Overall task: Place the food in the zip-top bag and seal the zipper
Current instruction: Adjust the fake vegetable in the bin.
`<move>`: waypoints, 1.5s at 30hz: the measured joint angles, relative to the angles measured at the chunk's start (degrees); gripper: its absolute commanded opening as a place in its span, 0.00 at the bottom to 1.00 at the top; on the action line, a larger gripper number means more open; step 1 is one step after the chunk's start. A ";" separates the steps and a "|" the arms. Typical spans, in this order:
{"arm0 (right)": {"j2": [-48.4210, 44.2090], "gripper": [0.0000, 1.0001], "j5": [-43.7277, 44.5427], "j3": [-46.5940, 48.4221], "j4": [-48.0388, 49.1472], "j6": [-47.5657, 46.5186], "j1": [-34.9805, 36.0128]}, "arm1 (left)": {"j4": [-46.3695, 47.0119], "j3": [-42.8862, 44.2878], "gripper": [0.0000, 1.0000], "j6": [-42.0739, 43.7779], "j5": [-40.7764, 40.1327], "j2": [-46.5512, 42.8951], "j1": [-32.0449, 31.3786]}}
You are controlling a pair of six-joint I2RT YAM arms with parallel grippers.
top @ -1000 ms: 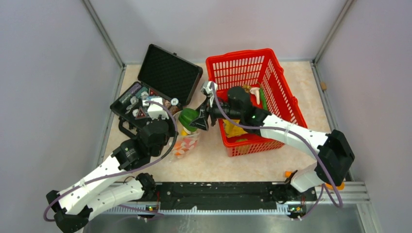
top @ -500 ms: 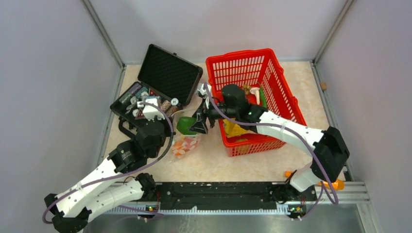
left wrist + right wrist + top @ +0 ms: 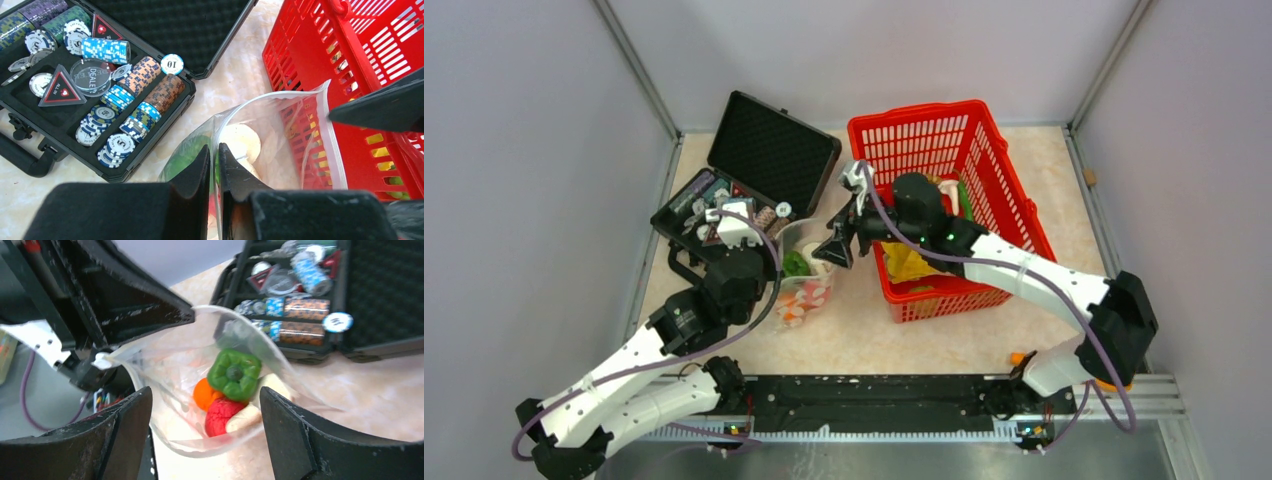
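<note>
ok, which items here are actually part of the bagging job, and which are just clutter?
Job: zip-top bag, pinched by left end effector; green pepper, orange, red fruit inside it; remaining food in red basket; open right end effector.
Lying about: black case, poker chips, dealer button.

A clear zip-top bag [image 3: 807, 285] lies on the counter [image 3: 874, 330] between black case [image 3: 769, 150] and red basket [image 3: 929, 140], a green pepper [image 3: 796, 264] inside. The left tool [image 3: 766, 272] meets its edge; the right tool [image 3: 833, 249] hangs over its mouth.
</note>
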 measured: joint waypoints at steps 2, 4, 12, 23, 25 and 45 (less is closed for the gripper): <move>-2.73 0.77 5.09 -0.72 -0.04 0.61 0.02 | -0.04 0.00 0.13 0.02 0.07 0.11 0.00; -5.20 0.77 10.67 -0.92 -0.42 1.38 0.07 | -0.07 0.00 0.14 0.26 0.37 0.37 0.11; -8.09 0.77 30.58 0.55 -7.65 3.69 -1.49 | 0.02 0.00 0.26 1.64 2.56 2.75 0.31; -8.39 0.77 32.59 -0.57 -13.81 9.09 -12.79 | -0.46 1.66 0.00 3.02 11.41 7.61 4.11; -7.96 0.76 32.79 -0.22 -16.02 9.33 -15.26 | -0.79 1.73 0.00 3.13 12.76 8.26 5.14; 2.97 0.96 34.67 3.56 -28.22 1.33 -26.75 | -3.10 1.92 0.00 3.67 13.97 5.44 7.28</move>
